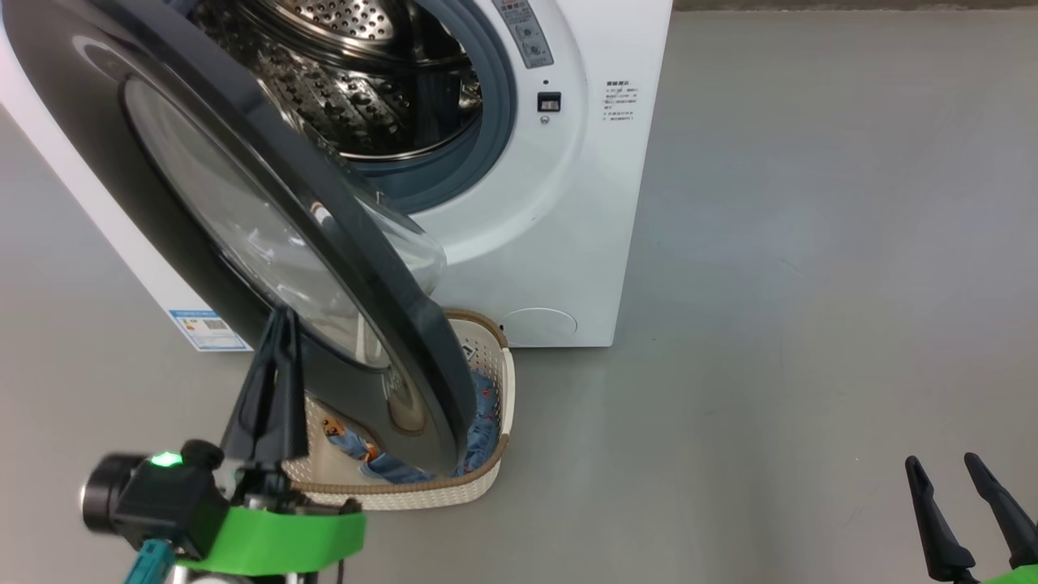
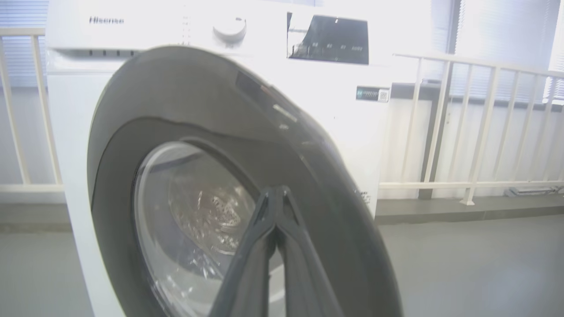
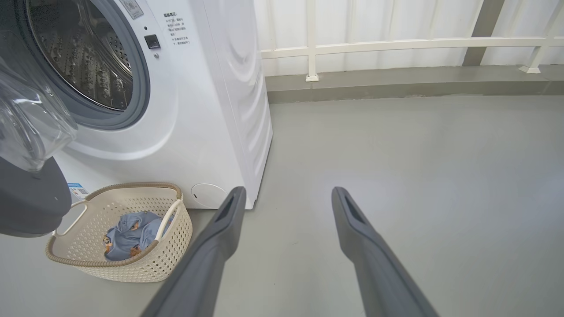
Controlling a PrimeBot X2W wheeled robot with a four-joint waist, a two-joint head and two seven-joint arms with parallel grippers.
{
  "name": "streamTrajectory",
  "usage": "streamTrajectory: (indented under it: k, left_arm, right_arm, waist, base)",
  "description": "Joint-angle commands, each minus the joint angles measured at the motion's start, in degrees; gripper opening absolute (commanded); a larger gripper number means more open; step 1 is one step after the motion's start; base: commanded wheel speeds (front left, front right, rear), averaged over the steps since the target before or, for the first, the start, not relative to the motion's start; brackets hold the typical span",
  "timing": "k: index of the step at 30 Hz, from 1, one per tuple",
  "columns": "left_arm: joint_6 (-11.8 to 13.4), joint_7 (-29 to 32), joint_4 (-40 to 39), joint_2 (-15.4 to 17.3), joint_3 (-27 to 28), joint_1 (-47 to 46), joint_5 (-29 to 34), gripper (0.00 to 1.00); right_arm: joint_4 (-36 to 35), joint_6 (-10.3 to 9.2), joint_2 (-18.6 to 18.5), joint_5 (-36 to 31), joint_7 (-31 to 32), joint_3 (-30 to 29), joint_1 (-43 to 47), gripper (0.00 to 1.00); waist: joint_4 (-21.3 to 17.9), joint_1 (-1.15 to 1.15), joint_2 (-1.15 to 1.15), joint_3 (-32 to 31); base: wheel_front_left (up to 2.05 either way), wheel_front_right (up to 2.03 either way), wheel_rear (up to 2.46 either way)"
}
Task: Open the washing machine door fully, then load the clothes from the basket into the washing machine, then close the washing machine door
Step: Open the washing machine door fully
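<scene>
At seven o'clock on the part-open door (image 1: 243, 219), the left gripper (image 1: 284, 320) is sitting pinched together and empty, the right gripper (image 1: 942, 462) spread; clothes (image 3: 130, 231) are lying in the basket (image 3: 172, 246).

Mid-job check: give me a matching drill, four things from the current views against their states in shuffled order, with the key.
Things:
1. washing machine door
2. clothes
3. left gripper
4. right gripper

States:
A. jaws open, above bare floor
B. lying in the basket
C. jaws shut, pointing at the door
D. swung out, drum exposed

Pairs: 1-D, 2-B, 3-C, 4-A
</scene>
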Motion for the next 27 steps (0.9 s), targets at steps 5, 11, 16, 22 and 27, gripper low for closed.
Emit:
streamTrajectory:
  k: [5,11,16,22,27]
  left_arm:
    - [2.14,-0.36,-10.79,0.48,-4.79,-4.14,0.16,0.0]
    - [1.69,-0.36,-8.97,0.48,-16.27,-5.7,-4.16,0.0]
    - [1.12,-0.36,-2.91,0.48,-21.57,-7.43,-9.26,0.0]
    - [0.69,-0.36,5.78,0.48,-22.88,-10.16,-13.23,0.0]
    - [1.03,-0.36,12.27,0.48,-21.97,-12.65,-15.5,0.0]
  right_arm:
    - [-1.21,0.09,-1.26,-0.83,-0.7,0.54,-0.26,1.0]
    - [-1.52,0.09,-0.96,-0.8,-0.7,0.91,-0.76,1.0]
    - [-1.56,0.09,-0.81,-0.59,-0.7,1.72,-1.59,1.0]
    - [-1.79,0.09,-0.55,-0.2,-0.7,1.65,-2.38,1.0]
    - [-1.75,0.09,-0.61,0.08,-0.7,1.63,-3.01,1.0]
  waist:
    - [-0.27,0.0,0.0,0.25]
    - [-0.83,0.0,0.0,0.64]
    - [-1.45,0.0,0.0,1.43]
    - [-1.73,0.0,0.0,2.47]
    - [-1.93,0.0,0.0,3.11]
  base:
    - [0.0,0.0,0.0]
    - [0.0,0.0,0.0]
    - [0.0,0.0,0.0]
    - [0.0,0.0,0.0]
    - [0.0,0.0,0.0]
